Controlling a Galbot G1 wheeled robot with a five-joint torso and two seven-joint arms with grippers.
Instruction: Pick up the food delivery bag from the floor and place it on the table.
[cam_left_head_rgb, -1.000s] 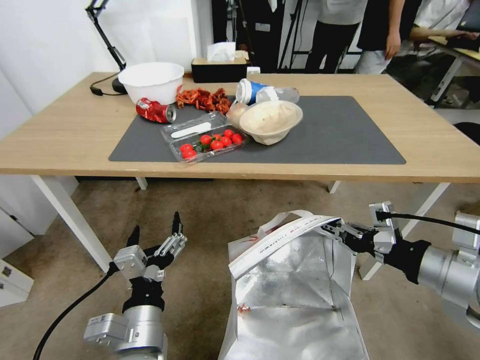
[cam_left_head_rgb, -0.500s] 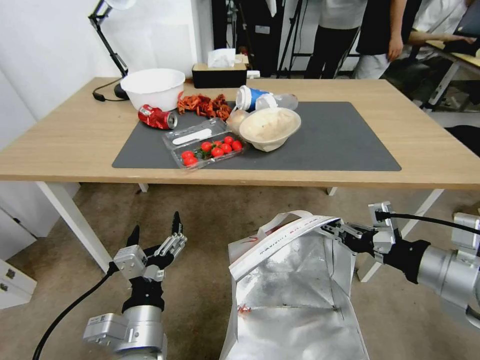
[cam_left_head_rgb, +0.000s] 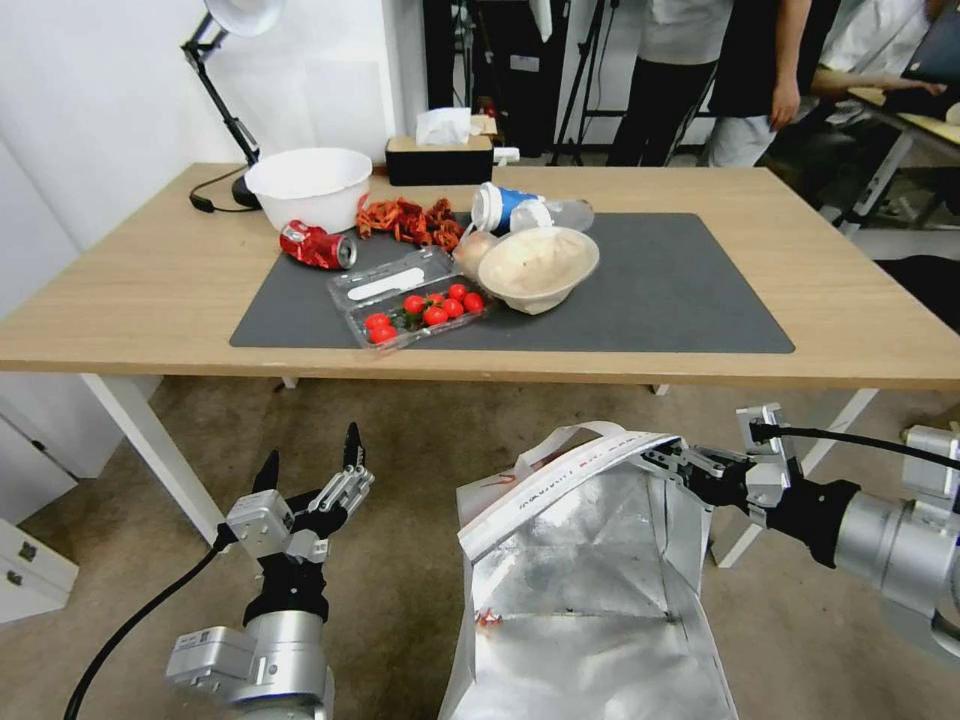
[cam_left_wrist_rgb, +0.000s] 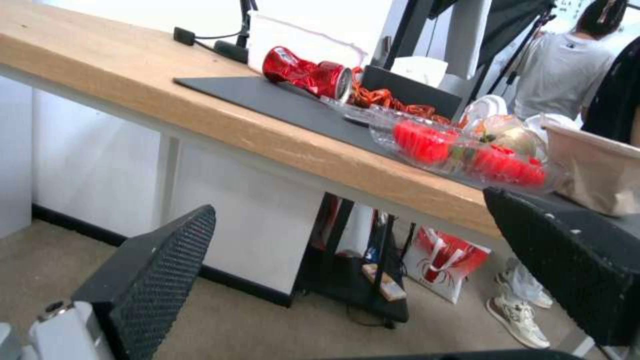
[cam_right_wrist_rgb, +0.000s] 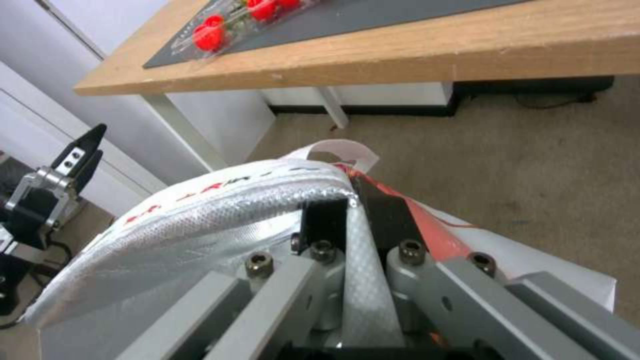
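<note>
The food delivery bag (cam_left_head_rgb: 590, 580) stands open low in the head view, its silver foil lining showing, with a white strap handle (cam_left_head_rgb: 560, 440) on top. My right gripper (cam_left_head_rgb: 672, 462) is shut on the bag's upper rim on its right side. In the right wrist view its fingers (cam_right_wrist_rgb: 320, 220) pinch the foil rim of the bag (cam_right_wrist_rgb: 200, 205). Whether the bag's bottom touches the floor (cam_left_head_rgb: 420, 430) is hidden. My left gripper (cam_left_head_rgb: 311, 452) hangs open left of the bag, holding nothing, below the table (cam_left_head_rgb: 140, 290) edge. In the left wrist view the left gripper (cam_left_wrist_rgb: 350, 205) faces the table (cam_left_wrist_rgb: 133, 75).
On the table's grey mat (cam_left_head_rgb: 680, 290) lie a clear box of tomatoes (cam_left_head_rgb: 410, 300), a beige bowl (cam_left_head_rgb: 540, 265), a crushed red can (cam_left_head_rgb: 318, 246) and a bottle, with a white bowl (cam_left_head_rgb: 308, 185) behind the mat. White table legs (cam_left_head_rgb: 150, 450) (cam_left_head_rgb: 790, 480) flank the bag.
The whole head view has shifted: the table sits lower in the picture than before. Both grippers and the bag keep the same places in the view, the right one still gripping the rim.
</note>
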